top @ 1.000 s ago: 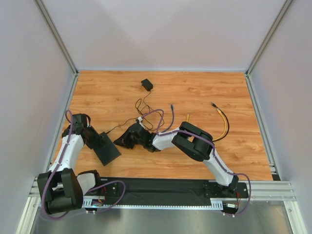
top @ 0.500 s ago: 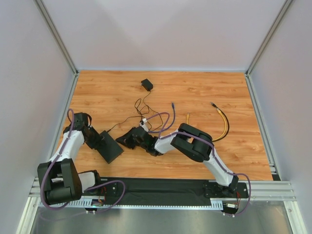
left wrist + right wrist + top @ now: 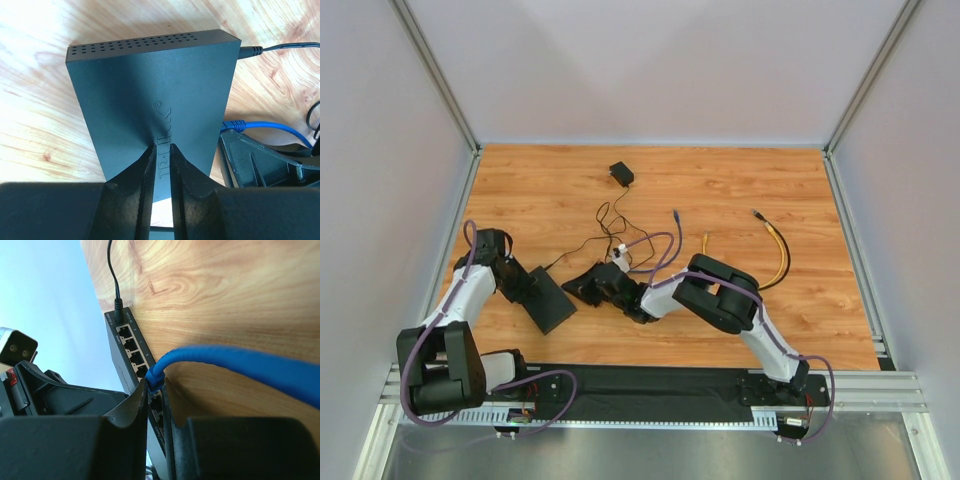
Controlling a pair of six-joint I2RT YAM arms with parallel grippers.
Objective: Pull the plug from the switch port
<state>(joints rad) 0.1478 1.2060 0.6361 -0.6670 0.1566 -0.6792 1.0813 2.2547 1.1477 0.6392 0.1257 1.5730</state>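
The switch [image 3: 550, 300] lies between left tool [image 3: 160, 147] and right tool [image 3: 155, 387], plug [image 3: 156, 371] on its right.

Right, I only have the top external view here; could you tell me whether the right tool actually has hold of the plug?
Observer: Yes. The right wrist view shows the right tool pinched on the blue plug at the socket row of the switch.
Operator: Thank you. Are the sockets next to it occupied?
Observer: The four sockets between it and the black power lead are empty.
Operator: And is the left tool steadying the box?
Observer: The left tool, fingers almost together, sits on the switch's top face over the TP-Link logo.
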